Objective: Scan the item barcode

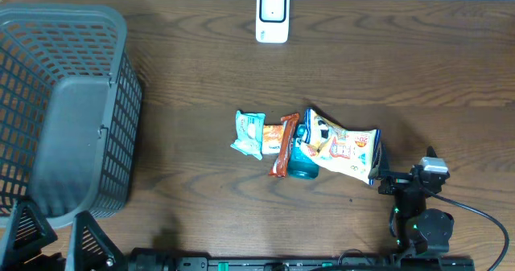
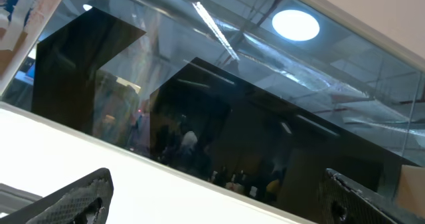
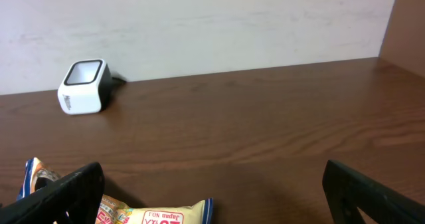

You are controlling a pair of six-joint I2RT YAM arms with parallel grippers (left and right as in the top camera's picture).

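A cluster of snack items lies mid-table: a teal packet (image 1: 249, 133), an orange bar (image 1: 282, 145), a teal cup (image 1: 301, 158) and a yellow-white bag (image 1: 344, 145). The white barcode scanner (image 1: 273, 16) stands at the far edge, also seen as the scanner (image 3: 84, 86) in the right wrist view. My right gripper (image 3: 212, 197) is open and well above the table, with the bag's end (image 3: 149, 215) just inside its left finger. My left gripper (image 2: 216, 201) is open, empty and pointed up at a window; its fingers show at the bottom left as the gripper (image 1: 63, 235).
A large grey plastic basket (image 1: 68, 30) fills the table's left side. The right arm (image 1: 418, 195) sits at the front right edge, beside the bag. Bare wood lies between the items and the scanner.
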